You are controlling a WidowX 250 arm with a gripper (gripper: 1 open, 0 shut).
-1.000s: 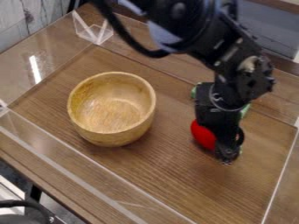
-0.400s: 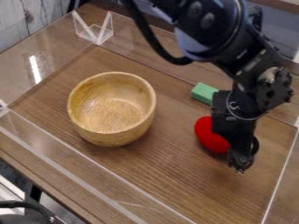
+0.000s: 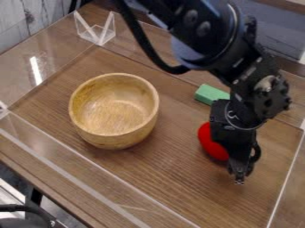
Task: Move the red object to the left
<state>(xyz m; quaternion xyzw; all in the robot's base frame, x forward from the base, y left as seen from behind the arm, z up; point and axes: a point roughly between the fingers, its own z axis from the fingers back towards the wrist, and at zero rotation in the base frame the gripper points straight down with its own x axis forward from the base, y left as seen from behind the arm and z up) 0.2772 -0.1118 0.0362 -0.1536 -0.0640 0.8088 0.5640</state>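
A soft, matte finish is seen on the red object [image 3: 209,140]. The bowl [image 3: 114,109] is made of pale grained wood, the tabletop [image 3: 155,187] of darker wood-grain laminate. Clear glossy plastic walls [image 3: 93,28] are seen.

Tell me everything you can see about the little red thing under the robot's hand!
The small matte red toy fruit looks like soft cloth, round and fuzzy. It lies on the brown wooden table, to the right of the round wooden bowl and near a flat light-green block. The robot's black hand covers most of it, so only its left side shows. Whether the hand grips it cannot be told.
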